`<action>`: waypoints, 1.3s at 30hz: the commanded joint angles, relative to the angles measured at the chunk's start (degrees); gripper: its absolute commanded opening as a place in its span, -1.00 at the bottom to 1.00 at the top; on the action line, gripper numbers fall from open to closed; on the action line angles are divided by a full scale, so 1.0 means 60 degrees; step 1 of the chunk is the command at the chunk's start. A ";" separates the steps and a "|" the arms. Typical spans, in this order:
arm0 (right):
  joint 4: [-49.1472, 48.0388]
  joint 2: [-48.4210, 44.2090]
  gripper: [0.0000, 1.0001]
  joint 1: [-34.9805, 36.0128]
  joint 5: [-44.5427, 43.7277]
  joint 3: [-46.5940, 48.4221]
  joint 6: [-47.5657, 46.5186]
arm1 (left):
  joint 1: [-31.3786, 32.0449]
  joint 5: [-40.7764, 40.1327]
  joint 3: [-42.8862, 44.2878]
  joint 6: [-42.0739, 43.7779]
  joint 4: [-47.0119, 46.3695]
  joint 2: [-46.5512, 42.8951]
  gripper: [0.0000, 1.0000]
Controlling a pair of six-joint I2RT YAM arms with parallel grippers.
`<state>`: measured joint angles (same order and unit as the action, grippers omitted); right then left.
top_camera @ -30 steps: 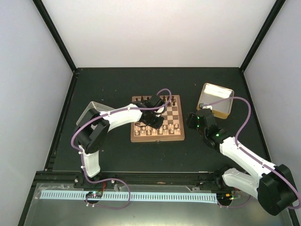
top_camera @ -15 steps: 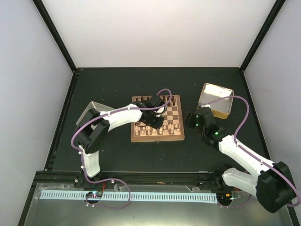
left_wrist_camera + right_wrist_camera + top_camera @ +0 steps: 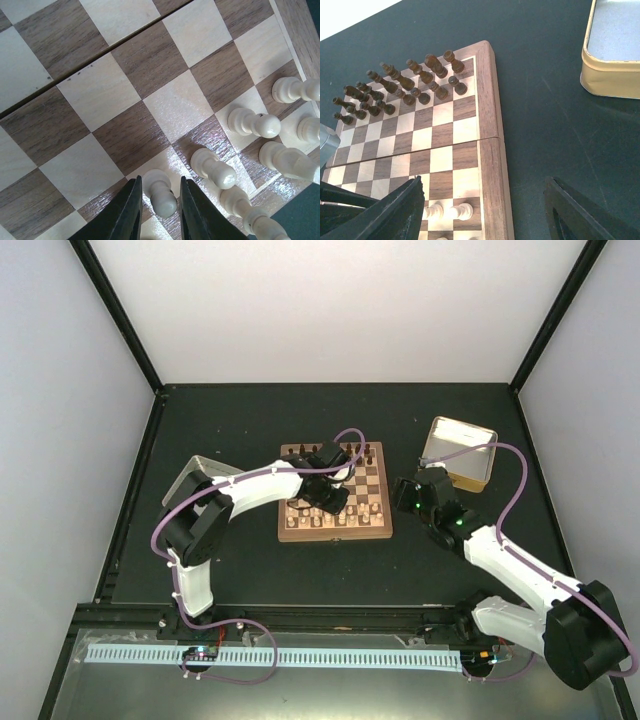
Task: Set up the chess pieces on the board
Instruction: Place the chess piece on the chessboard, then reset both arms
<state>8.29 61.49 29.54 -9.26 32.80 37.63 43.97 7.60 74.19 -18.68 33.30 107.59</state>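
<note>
Pawn [image 3: 161,195]: upright at the 6 o'clock side of the board [image 3: 360,536], between my left tool's [image 3: 160,186] jaws.
Left tool: slightly parted, gripping nothing.
Axis: vertical; I'd lift straight off.
Right tool [image 3: 487,212]: spread wide, empty, at the board's 3 o'clock.

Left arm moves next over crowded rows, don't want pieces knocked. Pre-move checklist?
1. Left end effector clear of pawn: ok, slim gaps both sides.
2. Pawn upright: ok.
3. Neighbouring pawn clear of fingers: ok, but close.
4. Right end effector open, beside the board: ok.
5. Dark pieces standing: ok.
6. All pale pieces placed: cannot tell, arm hides them.
</note>
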 commanded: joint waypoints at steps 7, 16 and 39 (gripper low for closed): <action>-0.0031 -0.0229 0.34 -0.0027 0.0015 0.0375 -0.0056 | 0.0006 -0.0463 0.0644 -0.0109 0.0359 -0.1090 -0.27; 0.0370 -0.0907 0.35 -0.0031 0.0177 0.0477 -0.0537 | -0.0418 -0.1563 -0.0507 -0.0305 -0.0072 -0.3835 0.14; 0.3501 -0.5761 1.00 -0.0031 -0.1586 0.1600 -0.2066 | -0.0793 -0.3375 -0.4880 0.0329 -0.0838 -1.3822 0.98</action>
<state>23.92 31.81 29.52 -12.62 38.72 28.34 39.22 -10.28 41.89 -19.40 26.96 28.38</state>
